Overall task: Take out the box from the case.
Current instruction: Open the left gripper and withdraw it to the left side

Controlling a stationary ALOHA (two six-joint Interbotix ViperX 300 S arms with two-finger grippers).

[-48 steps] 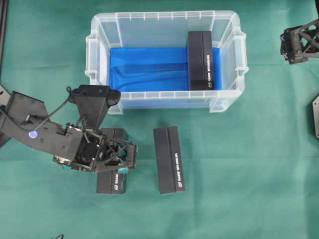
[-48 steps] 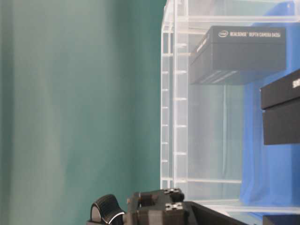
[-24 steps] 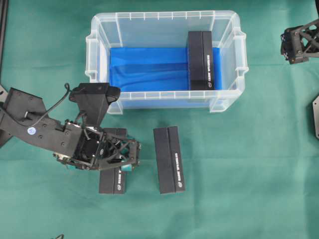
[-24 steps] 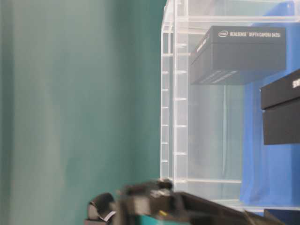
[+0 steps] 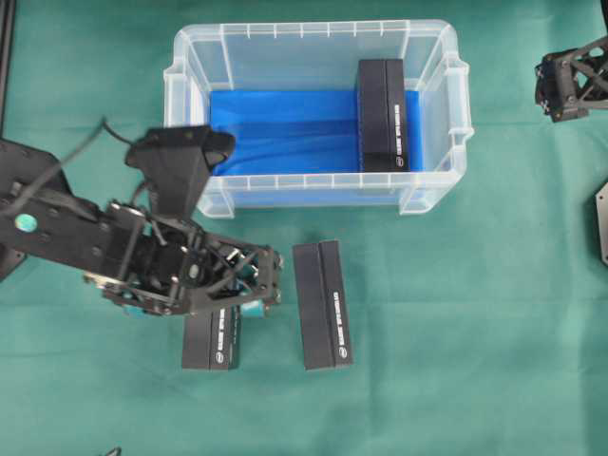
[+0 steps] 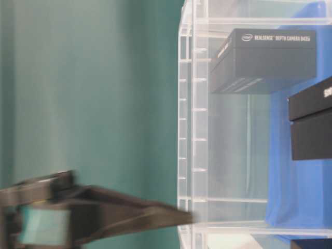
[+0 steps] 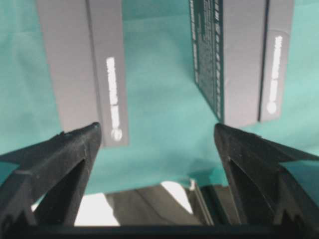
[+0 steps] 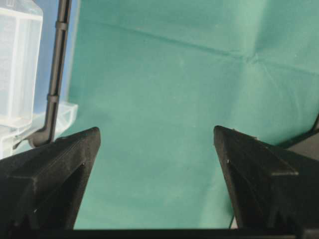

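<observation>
Lifted and swung a little toward the large clear plastic rectangular case point(image 5: 313, 43) since a second ago: left hand point(image 5: 255, 291), fingers spread wide and gripping nothing, hanging above the upper end of a long black cardboard box with white lettering point(image 5: 212, 340) on the green cloth-covered desk point(image 5: 475, 313). Unmoved beside it, well apart from the fingers: a second long black cardboard box point(image 5: 322, 304), lying just in front of the case's near wall. Inside the case, on the blue cloth lining point(image 5: 285, 128), near the right end: a third black box point(image 5: 382, 115), lying flat, one long side close to the right wall. From the left wrist view, both desk boxes point(image 7: 84, 64) point(image 7: 244, 55) visible beyond the wide-spread fingertips point(image 7: 75, 144). At the far right edge, right hand point(image 5: 567, 87), likewise spread wide and holding nothing, above bare green cloth, well clear of the case.
</observation>
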